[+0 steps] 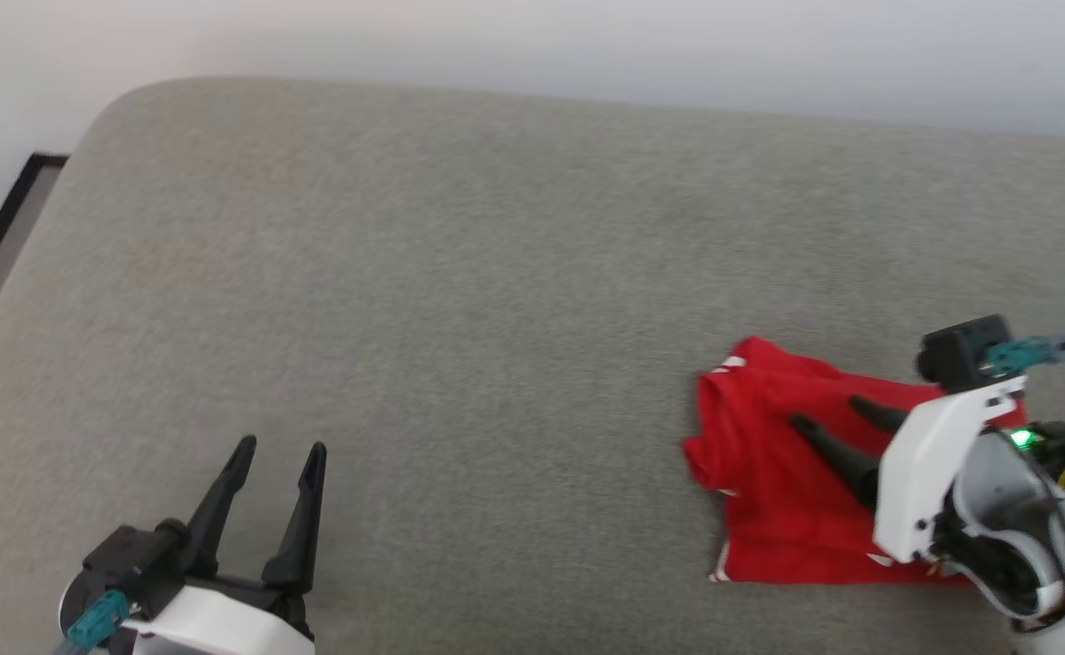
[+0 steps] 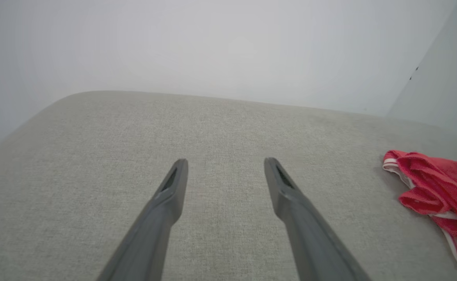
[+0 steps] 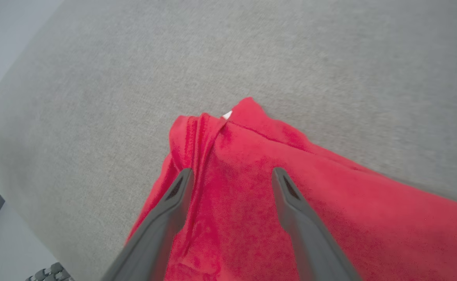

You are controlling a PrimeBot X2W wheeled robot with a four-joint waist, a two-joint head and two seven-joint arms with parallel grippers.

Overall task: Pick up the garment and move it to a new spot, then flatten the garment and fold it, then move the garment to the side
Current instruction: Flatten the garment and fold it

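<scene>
Head camera looks down on the grey cushion (image 1: 496,273); wrist cameras sit low, sharing the garment (image 1: 750,509).

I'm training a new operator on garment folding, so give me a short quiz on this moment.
1. Pick one: in the head view the garment lies A) lower right, B) lower left, C) dead centre.
2. True or false: the right jaws are shut on the garment.
3. What surface lies under the left jaws?
Key: 1 A. 2 False: they stand open over the fabric. 3 Bare grey cushion.
</scene>
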